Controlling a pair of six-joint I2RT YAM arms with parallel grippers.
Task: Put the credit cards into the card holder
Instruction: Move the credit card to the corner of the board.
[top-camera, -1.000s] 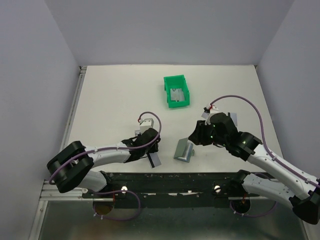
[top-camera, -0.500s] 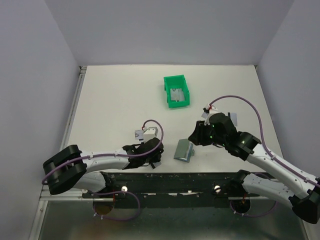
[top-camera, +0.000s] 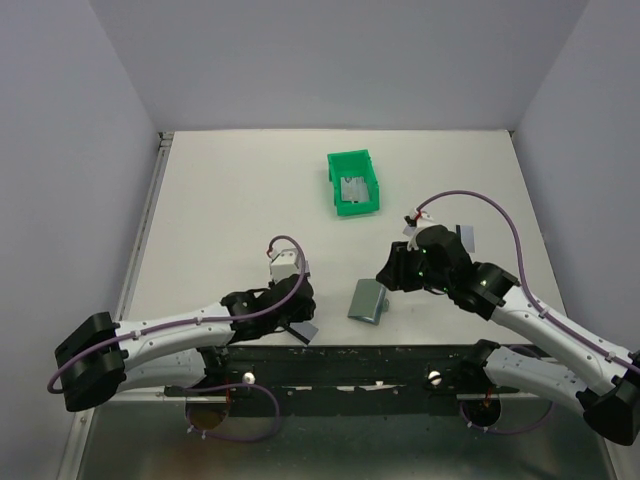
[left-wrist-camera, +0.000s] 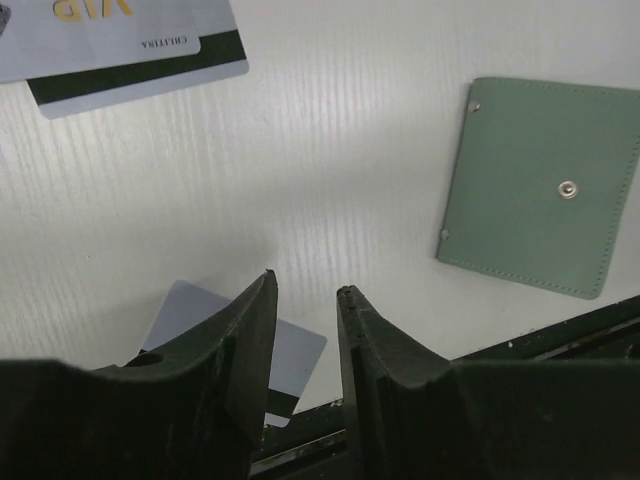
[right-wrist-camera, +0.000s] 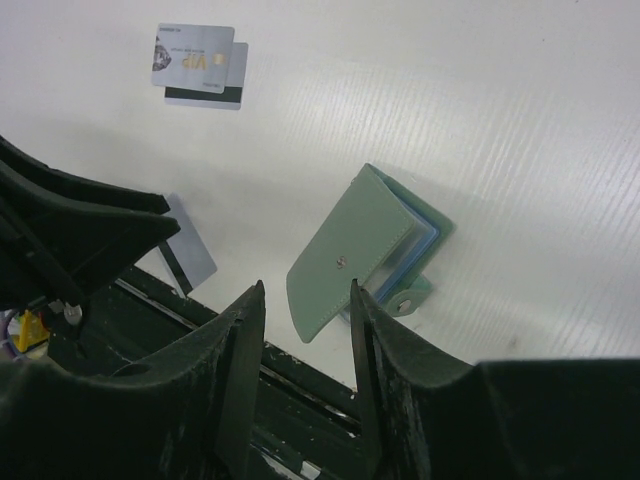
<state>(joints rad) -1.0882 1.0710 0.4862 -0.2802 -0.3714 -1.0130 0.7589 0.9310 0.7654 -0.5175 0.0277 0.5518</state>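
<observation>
The grey-green card holder (top-camera: 368, 300) lies near the table's front edge, its flap slightly raised over blue pockets (right-wrist-camera: 418, 250). It also shows in the left wrist view (left-wrist-camera: 545, 185). My left gripper (top-camera: 295, 318) hovers low, jaws a little apart and empty (left-wrist-camera: 305, 282). A silvery card (left-wrist-camera: 290, 355) lies on the table under its fingers, also in the top view (top-camera: 306, 331). Two overlapping cards (right-wrist-camera: 197, 65) lie farther off; both show in the left wrist view (left-wrist-camera: 130, 45). My right gripper (top-camera: 386, 274) is open and empty above the holder (right-wrist-camera: 350, 250).
A bright green bin (top-camera: 354, 160) with silvery cards (top-camera: 353, 187) inside stands at the back middle. The black front rail (top-camera: 350, 355) runs just below the card and the holder. Grey walls close in the table on three sides.
My left arm has swung back and to the left; the card that stuck out by its fingers now lies flat near the front edge. The right arm and holder have barely moved.
</observation>
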